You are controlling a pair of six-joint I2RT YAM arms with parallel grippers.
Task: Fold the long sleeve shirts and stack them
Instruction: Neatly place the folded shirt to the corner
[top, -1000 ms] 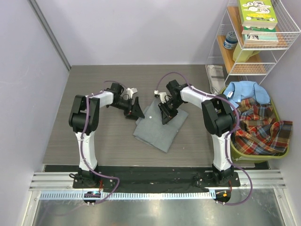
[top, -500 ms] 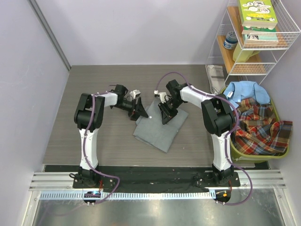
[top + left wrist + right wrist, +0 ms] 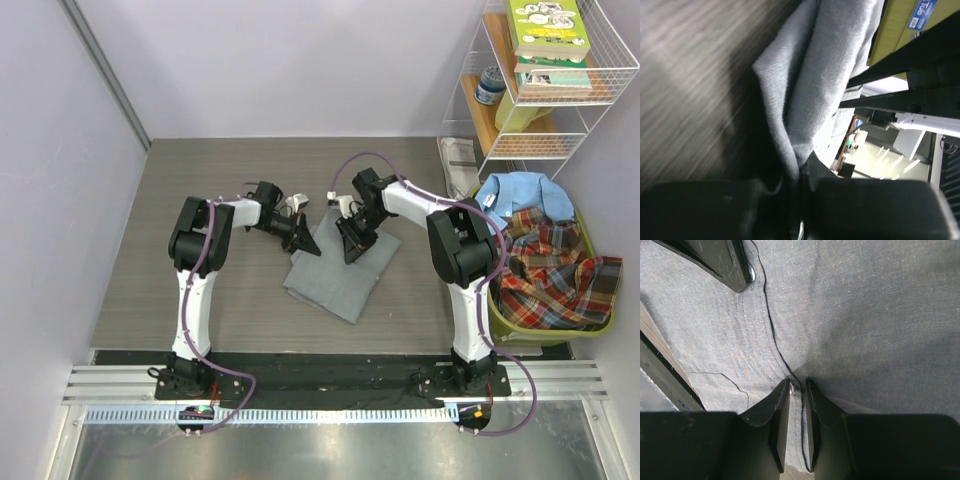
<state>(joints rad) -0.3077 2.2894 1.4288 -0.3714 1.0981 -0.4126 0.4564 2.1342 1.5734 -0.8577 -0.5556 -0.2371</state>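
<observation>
Arms: 2, bases at near edge of table (image 3: 200, 200), one L, one R.

Mid-table: grey shirt (image 3: 340, 275) (image 3: 805, 75) (image 3: 865, 315), qty 1. Lies flat, folded to a rough rectangle set askew, one corner pointing at the bases. Cloth plain muted grey, matte, fine weave. Stitched seam line shows in right wrist view.

Far L corner of that shirt: left gripper (image 3: 310, 247) (image 3: 801, 175), jaws closed tight on a bunched fold of the grey cloth. The fold rises from the fingertips in a pleated ridge, edge lifted off the table.

Far edge, just R of it: right gripper (image 3: 350, 250) (image 3: 796, 390), jaws narrow, tips pressed down on the shirt w/ the seam lying between them, not gripped. The 2 grippers are near each other, not touching.

R side, well apart from grey shirt: green basket (image 3: 540, 325), qty 1, holding 2 shirts. The plaid shirt (image 3: 550, 265), red-green, is crumpled and spills over the R rim. The blue shirt (image 3: 520, 195), light, collar up, sits at the far end.

Far R: wire rack (image 3: 560, 120), qty 1, w/ books (image 3: 548, 28) stacked on its top shelf, at least 2.

Shirt total: 3.
</observation>
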